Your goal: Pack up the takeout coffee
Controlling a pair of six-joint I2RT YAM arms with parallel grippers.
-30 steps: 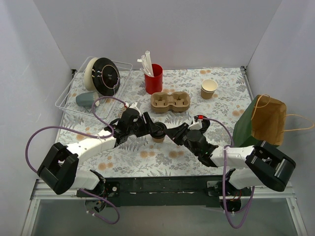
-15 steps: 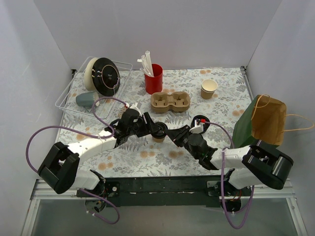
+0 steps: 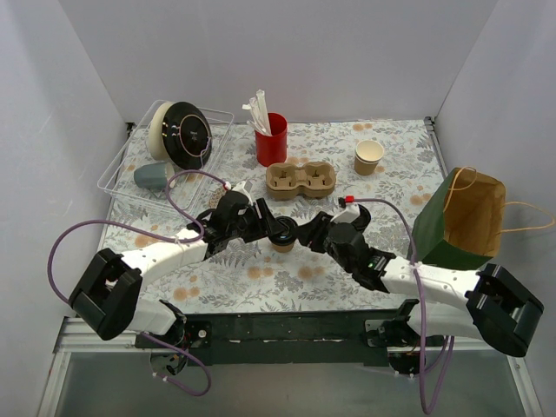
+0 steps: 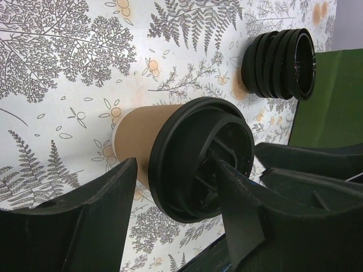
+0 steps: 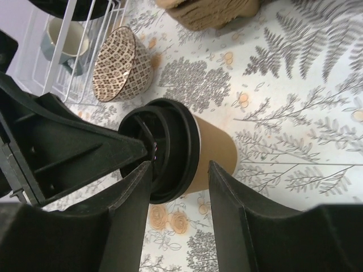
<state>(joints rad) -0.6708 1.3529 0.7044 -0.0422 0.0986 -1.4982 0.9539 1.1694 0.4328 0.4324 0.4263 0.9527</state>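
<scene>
The left gripper (image 4: 176, 164) pinches the coffee cup (image 4: 136, 141). The right gripper (image 5: 178, 169) has its jaws spread around the lid (image 5: 164, 150). I think the left should hold the cup straight while the right backs away gently.

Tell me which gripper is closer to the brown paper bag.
Right. The right gripper is on the side of the coffee cup facing the paper bag; the left gripper is on the cup's far side, farther away.

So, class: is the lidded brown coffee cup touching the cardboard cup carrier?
Apart. The right wrist view shows a stretch of bare fern-print cloth between the coffee cup and the cup carrier.
</scene>
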